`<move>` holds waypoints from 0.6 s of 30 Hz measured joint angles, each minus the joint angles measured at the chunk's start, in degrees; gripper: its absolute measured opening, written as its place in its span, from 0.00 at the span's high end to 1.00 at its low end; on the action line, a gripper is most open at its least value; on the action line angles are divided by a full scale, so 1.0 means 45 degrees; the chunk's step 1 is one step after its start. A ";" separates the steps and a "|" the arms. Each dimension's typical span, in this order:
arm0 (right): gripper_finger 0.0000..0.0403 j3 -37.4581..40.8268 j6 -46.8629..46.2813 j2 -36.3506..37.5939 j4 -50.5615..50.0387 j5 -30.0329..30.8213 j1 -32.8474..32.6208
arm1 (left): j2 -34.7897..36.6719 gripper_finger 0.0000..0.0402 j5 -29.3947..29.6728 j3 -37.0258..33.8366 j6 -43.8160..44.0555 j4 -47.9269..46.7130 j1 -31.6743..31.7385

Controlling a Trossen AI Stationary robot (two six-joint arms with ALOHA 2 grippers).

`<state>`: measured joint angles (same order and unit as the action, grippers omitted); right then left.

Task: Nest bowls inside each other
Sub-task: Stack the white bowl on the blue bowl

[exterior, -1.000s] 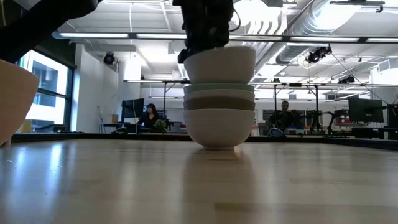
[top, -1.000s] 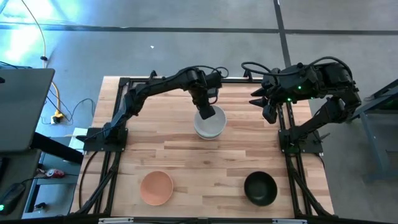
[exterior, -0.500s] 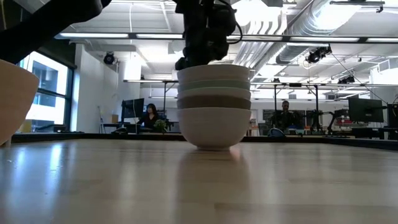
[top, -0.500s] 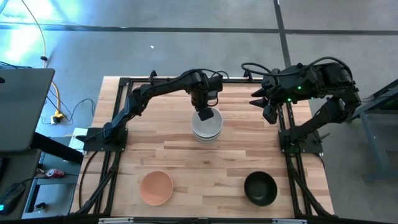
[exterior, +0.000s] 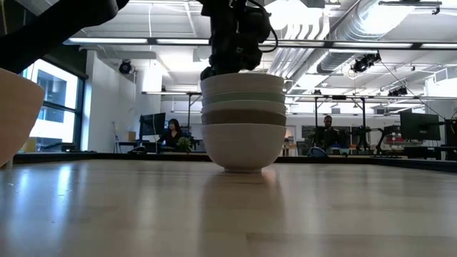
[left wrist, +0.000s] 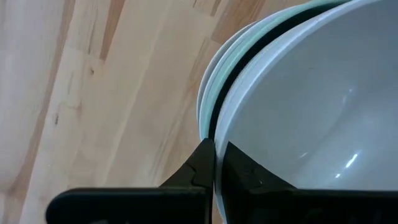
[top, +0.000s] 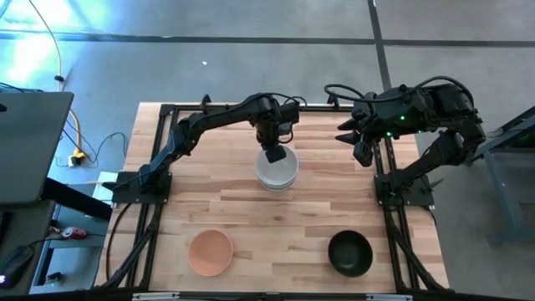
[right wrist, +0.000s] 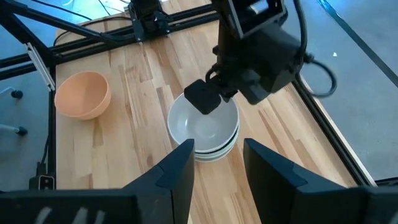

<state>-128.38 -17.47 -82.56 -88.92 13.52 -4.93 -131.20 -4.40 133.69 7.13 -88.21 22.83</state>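
Observation:
A stack of nested bowls [top: 277, 171] stands on its white bottom bowl [exterior: 242, 146] in the table's far middle. In the low view an olive-grey band [exterior: 243, 116], a pale mint rim and a white top bowl [exterior: 243, 81] show above it. My left gripper [top: 274, 154] is over the stack's far side, shut on the top bowl. A peach bowl [top: 210, 252] and a black bowl [top: 349, 252] sit upright near the front edge. My right gripper [top: 354, 139] hangs open over the far right. My left gripper pinches the white top bowl's rim [left wrist: 219, 134] at its far side, one finger inside the bowl [left wrist: 239, 169] and one outside. The fingers come from above, pointing down. The bowl sits level, nested in the stack.
Bare wood lies between the stack and the two front bowls. The black arm frames [top: 399, 191] line the table's left and right sides. The peach bowl [exterior: 14, 114] looms at the low view's left edge. People sit far back in the room.
My left gripper has moved down and a little toward the table's left, lowering the white bowl from just above the stack into it. The bowl now sits nested and level. The stack has shifted slightly left with it.

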 joint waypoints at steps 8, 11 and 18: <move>0.68 0.0000 -0.0099 0.0000 -0.0061 0.0000 0.0000 | -0.0305 1.00 -0.0173 -0.0008 -0.0334 0.0249 -0.0227; 0.68 0.0000 -0.0098 0.0000 -0.0090 -0.0001 0.0000 | -0.0288 0.99 -0.0095 -0.0006 -0.0293 0.0533 -0.0277; 0.68 0.0000 -0.0097 0.0000 -0.0122 0.0000 0.0000 | -0.0247 0.81 -0.0532 -0.0005 -0.0677 0.0119 -0.0227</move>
<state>-128.38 -17.91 -82.56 -89.47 13.52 -4.93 -132.31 -6.79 133.67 4.08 -87.67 21.81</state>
